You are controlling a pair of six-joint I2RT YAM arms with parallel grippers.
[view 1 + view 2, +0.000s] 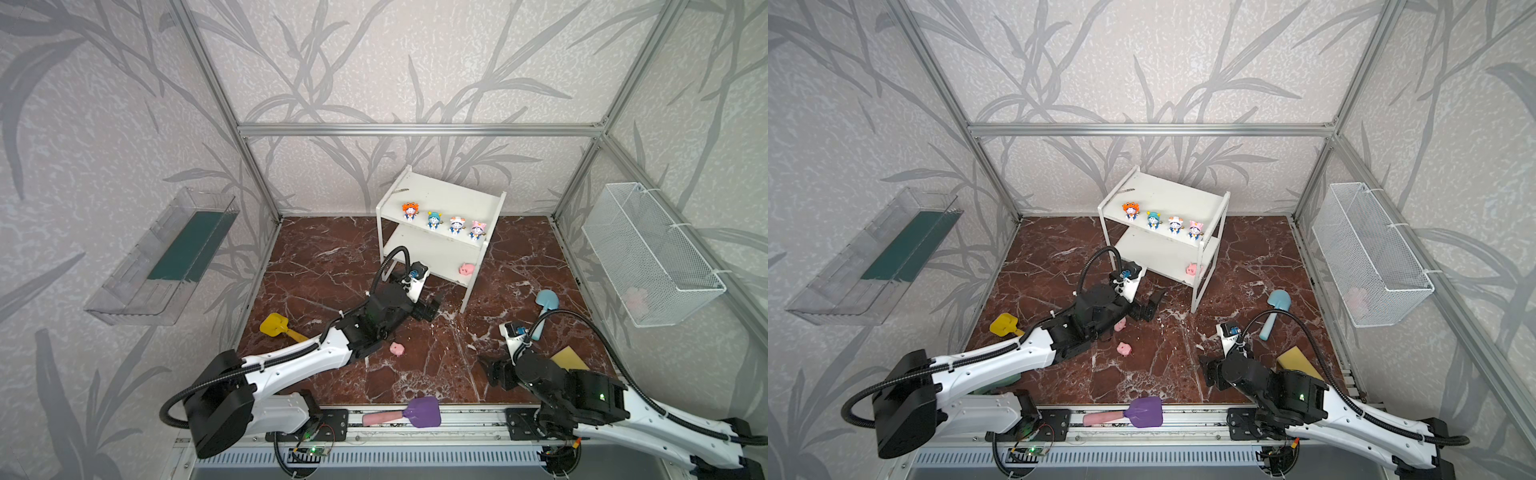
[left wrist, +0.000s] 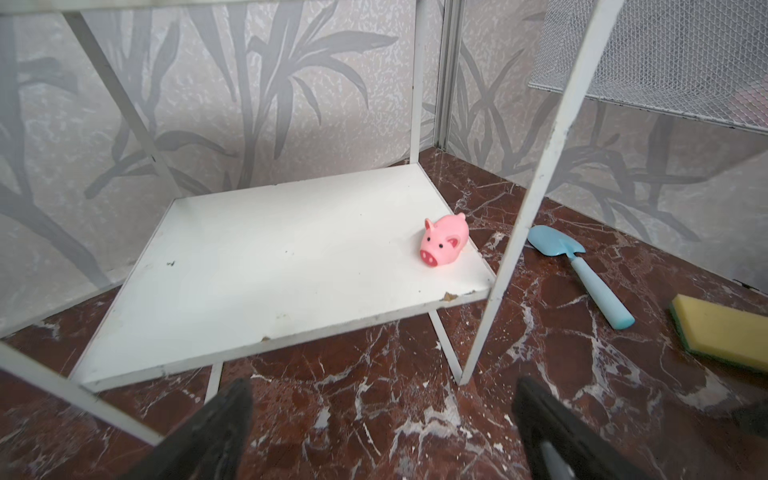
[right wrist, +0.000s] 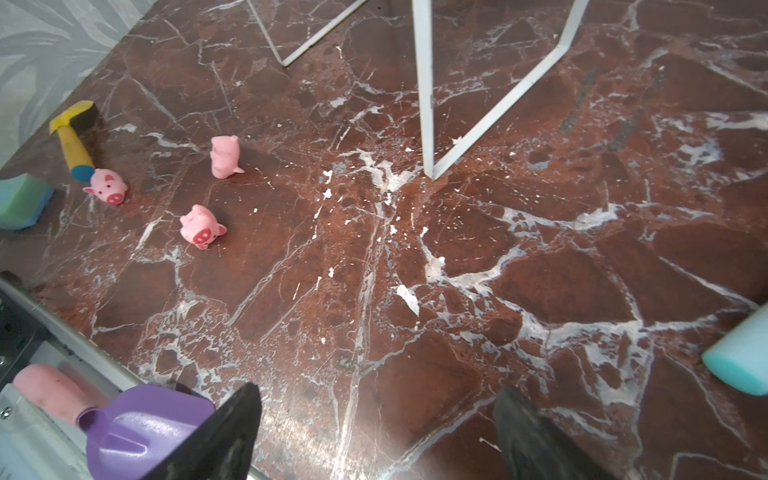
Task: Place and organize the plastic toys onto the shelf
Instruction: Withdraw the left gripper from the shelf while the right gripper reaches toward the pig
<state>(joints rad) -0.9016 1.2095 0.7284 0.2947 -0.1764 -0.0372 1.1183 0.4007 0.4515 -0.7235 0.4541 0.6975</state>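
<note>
The white shelf (image 1: 436,191) stands at the back of the marble floor. Several colourful figurines (image 1: 434,219) line the front of its top board. One pink pig (image 1: 466,269) sits at the right corner of the lower board (image 2: 270,266), and the left wrist view shows this pig (image 2: 444,241) upright. My left gripper (image 1: 431,308) hovers open and empty just in front of the shelf; its jaws (image 2: 382,415) stand wide over bare floor. Three more pigs (image 3: 201,226) lie on the floor at the left, one (image 1: 397,348) beside my left arm. My right gripper (image 1: 494,372) is open and empty near the front right.
A yellow shovel (image 1: 274,325) lies at the left, a purple shovel (image 1: 419,411) on the front rail, and a blue shovel (image 1: 542,307) and yellow sponge (image 1: 569,358) at the right. A wire basket (image 1: 648,253) and clear tray (image 1: 166,257) hang on the walls. A green sponge (image 3: 20,201) lies near the pigs.
</note>
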